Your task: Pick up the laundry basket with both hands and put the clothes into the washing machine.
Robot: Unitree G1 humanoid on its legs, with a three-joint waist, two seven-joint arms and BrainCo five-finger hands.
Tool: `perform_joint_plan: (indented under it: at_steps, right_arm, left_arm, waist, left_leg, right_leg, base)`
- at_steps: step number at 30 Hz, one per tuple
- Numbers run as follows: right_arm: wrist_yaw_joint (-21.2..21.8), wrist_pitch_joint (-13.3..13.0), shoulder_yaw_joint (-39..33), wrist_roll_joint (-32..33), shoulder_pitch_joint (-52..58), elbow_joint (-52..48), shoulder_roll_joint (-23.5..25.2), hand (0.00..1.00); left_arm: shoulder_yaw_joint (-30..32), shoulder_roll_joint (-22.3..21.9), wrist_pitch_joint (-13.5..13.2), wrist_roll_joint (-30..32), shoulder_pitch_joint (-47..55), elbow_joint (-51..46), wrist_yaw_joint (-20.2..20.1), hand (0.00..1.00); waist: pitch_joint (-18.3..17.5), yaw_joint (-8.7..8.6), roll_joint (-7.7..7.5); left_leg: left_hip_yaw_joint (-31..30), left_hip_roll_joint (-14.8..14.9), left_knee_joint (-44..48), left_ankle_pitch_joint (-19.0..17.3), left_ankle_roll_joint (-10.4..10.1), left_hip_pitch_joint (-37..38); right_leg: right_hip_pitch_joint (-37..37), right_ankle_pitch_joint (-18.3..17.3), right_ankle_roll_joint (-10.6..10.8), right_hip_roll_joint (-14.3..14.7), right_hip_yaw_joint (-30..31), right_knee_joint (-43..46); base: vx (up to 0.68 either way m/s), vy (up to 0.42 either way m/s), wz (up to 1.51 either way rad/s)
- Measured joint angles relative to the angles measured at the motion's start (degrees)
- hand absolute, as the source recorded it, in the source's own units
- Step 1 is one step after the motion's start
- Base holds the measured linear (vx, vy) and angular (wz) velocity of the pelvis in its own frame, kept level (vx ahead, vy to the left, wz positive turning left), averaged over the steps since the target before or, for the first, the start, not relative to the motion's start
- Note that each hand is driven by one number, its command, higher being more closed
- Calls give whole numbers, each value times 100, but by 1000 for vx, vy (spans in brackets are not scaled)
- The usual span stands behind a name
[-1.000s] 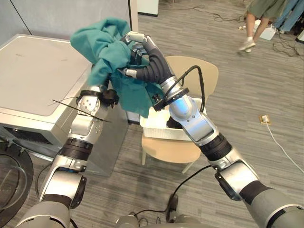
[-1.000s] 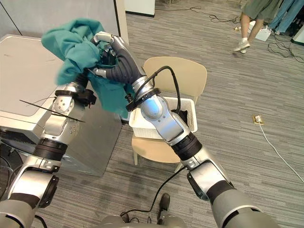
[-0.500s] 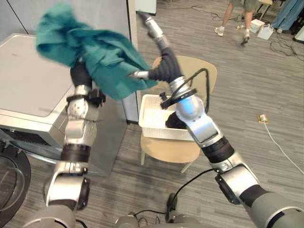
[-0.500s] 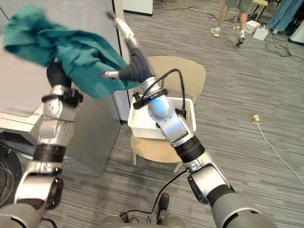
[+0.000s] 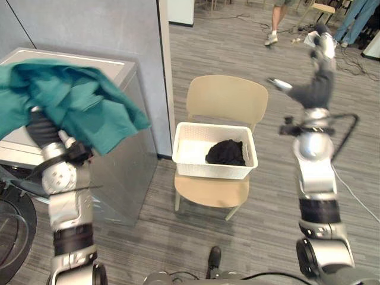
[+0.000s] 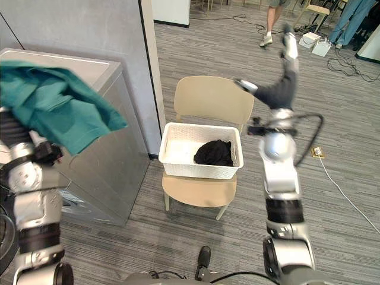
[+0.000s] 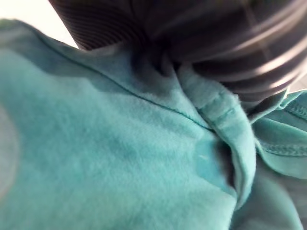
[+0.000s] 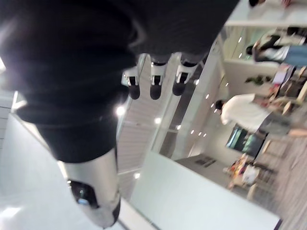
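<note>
A teal garment (image 5: 77, 107) hangs draped over my raised left arm, above the top of the grey washing machine (image 5: 127, 65) at the left. My left hand (image 7: 192, 33) is buried in that cloth (image 7: 120, 158). My right hand (image 5: 314, 86) is held high at the right, open, fingers (image 8: 151, 81) straight and thumb spread, holding nothing. The white laundry basket (image 5: 214, 169) sits on a beige chair (image 5: 222, 98) in the middle, with a black garment (image 5: 225, 152) in its right half. Neither hand touches the basket.
A grey partition wall (image 5: 89, 29) stands behind the machine. The machine's open round door is at the lower left. A white cable and socket (image 6: 316, 152) lie on the floor to the right. People's legs (image 5: 276, 24) show at the far back.
My right hand has let go of the teal garment and swung up and far to the right. My left arm has carried the garment left, over the machine.
</note>
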Motion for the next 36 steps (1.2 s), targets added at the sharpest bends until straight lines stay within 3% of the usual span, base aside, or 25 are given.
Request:
perform_joint_plan:
  at_steps: [7,11,14,15,16,17,18,20,21,22,23,24,25,26,27,28,31,32,34,35,36]
  right_arm:
    - [4,257,-2132,-250,2314,-154,283,0]
    - [-49,417,-3014,-529,2733,83,334,0]
    - [-274,757,-3610,-660,2803,878,276,0]
    - [-275,871,-3784,-668,2808,1262,281,0]
    - [-275,963,-3974,-697,2840,1657,257,0]
    - [-280,989,-4057,-710,2844,1919,185,0]
    - [-264,1047,-4121,-734,2728,2543,-50,0]
    - [-232,1070,-4206,-697,2697,3232,-216,0]
    - [-207,1056,-4291,-626,2708,3605,-270,0]
    - [-162,1048,-4322,-588,2729,3797,-270,0]
    - [-70,1043,-4339,-451,2850,4259,-204,0]
    - [5,1031,-4342,-389,2955,4705,-143,0]
    - [131,1025,-4260,-324,2967,5328,-46,0]
    - [215,1026,-4200,-299,2968,5500,10,0]
    - [314,1028,-4016,-217,2953,5708,209,0]
    - [499,1032,-3585,-196,2963,5785,465,0]
    - [781,997,-2548,-206,2944,5774,802,0]
    - [832,950,-2229,-222,2911,5769,852,0]
    - [972,884,-1591,-282,2870,5703,1087,0]
    - [1000,875,-1434,-319,2919,5673,1185,0]
    - [1025,852,-1059,-410,2981,5554,1375,0]
  left_arm:
    - [1562,-1234,-1,111,1963,-1007,-21,100]
    - [2123,-1424,-19,94,2212,-1106,-22,100]
    - [2171,-1451,-77,22,2192,-1163,-14,100]
    - [2224,-1453,-102,-28,2177,-1231,-8,100]
    - [2260,-1447,-147,-88,2146,-1271,-10,100]
    - [2266,-1461,-189,-113,2115,-1270,-12,100]
    - [2271,-1536,-237,-136,2111,-1266,-13,100]
    - [2223,-1576,-241,-136,2073,-1259,-47,100]
    - [2211,-1567,-254,-138,2074,-1251,-63,100]
    - [2200,-1553,-261,-139,2057,-1215,-75,100]
    - [2120,-1462,-270,-141,1911,-1067,-113,100]
    - [2080,-1433,-273,-151,1896,-986,-128,100]
    - [1862,-1444,-313,-202,1807,-864,-139,100]
    - [1750,-1444,-314,-227,1787,-784,-148,100]
    - [1526,-1391,-310,-257,1719,-596,-172,100]
    - [1233,-1393,-257,-262,1709,-371,-183,100]
    - [712,-1521,-159,-260,1723,-178,-309,100]
    - [520,-1573,-157,-258,1724,-181,-346,100]
    - [131,-1670,-144,-259,1732,-214,-435,100]
    - [39,-1716,-128,-259,1788,-276,-441,100]
    - [-121,-1852,-121,-263,1993,-513,-447,100]
  waist:
    - [-324,9,221]
    - [-389,-4,236]
    - [-359,-100,227]
    - [-354,-172,259]
    - [-356,-293,196]
    - [-293,-304,211]
    - [-195,-213,339]
    - [-166,-224,484]
    - [-156,-294,665]
    - [-150,-318,739]
    - [-147,-337,708]
    - [-249,-430,537]
    - [-166,-483,662]
    - [-134,-449,744]
    - [-63,-449,665]
    - [28,-431,543]
    - [204,-446,544]
    - [319,-441,609]
    - [584,-449,652]
    - [585,-441,603]
    - [594,-433,524]
  left_leg:
    - [-122,-9,-180,-43,29,148]
    - [-305,-8,-25,-68,41,-77]
    - [-604,63,319,-111,105,-517]
    - [-358,277,456,-244,254,-678]
    - [195,536,696,-419,296,-682]
    - [420,757,1134,-529,464,-766]
    - [617,1186,2033,-681,594,-778]
    - [643,1478,2628,-649,541,-557]
    - [622,1591,2528,-406,197,-392]
    - [579,1527,2336,-431,-38,-391]
    - [518,1265,1883,-450,-101,-376]
    - [493,961,1276,-606,-219,-162]
    - [696,1053,1681,-980,-386,-194]
    - [757,1040,1503,-1077,-564,-216]
    - [805,844,1326,-1068,-567,-226]
    - [796,520,1054,-995,-495,-168]
    - [623,218,1041,-924,-201,-275]
    - [582,195,1046,-852,-22,-309]
    - [442,132,1030,-687,270,-381]
    - [387,106,1006,-656,279,-375]
    - [203,62,999,-597,200,-396]
  right_leg:
    - [182,-115,66,0,-51,-2]
    - [142,-160,66,-43,-221,8]
    - [87,-148,-7,-58,-678,28]
    - [92,-147,-45,-39,-955,28]
    - [89,-182,-124,-75,-1183,29]
    - [119,-191,-181,-73,-1270,50]
    - [122,-229,-251,-25,-1313,204]
    - [160,-237,-255,-64,-1408,323]
    - [140,-268,-217,-76,-1511,457]
    - [89,-301,-171,-115,-1578,553]
    - [-53,-392,-91,-323,-1638,682]
    - [-184,-362,-75,-561,-1715,630]
    - [-227,-123,-124,-654,-1978,659]
    - [-256,-64,-117,-669,-2035,674]
    - [-326,25,-47,-798,-2069,696]
    - [-350,73,-18,-1046,-2055,640]
    - [-443,-254,136,-1277,-1710,788]
    - [-572,-562,248,-1260,-1350,1030]
    - [-1010,-1164,158,-1127,-211,2462]
    - [-1005,-1327,184,-1063,-14,2935]
    - [-875,-2007,356,-914,195,3503]
  base:
    - [50,73,7]
    - [-30,40,26]
    - [-62,16,74]
    - [-46,15,100]
    - [-28,43,103]
    - [-37,79,55]
    - [-69,160,20]
    - [-96,191,21]
    - [-120,194,41]
    - [-190,277,64]
    - [-148,205,71]
    - [-220,353,91]
    - [-183,331,75]
    - [-256,393,64]
    - [-247,245,33]
    - [-263,214,28]
    - [-193,106,29]
    - [-162,69,37]
    - [-138,37,61]
    - [-57,-47,79]
    - [5,-148,97]
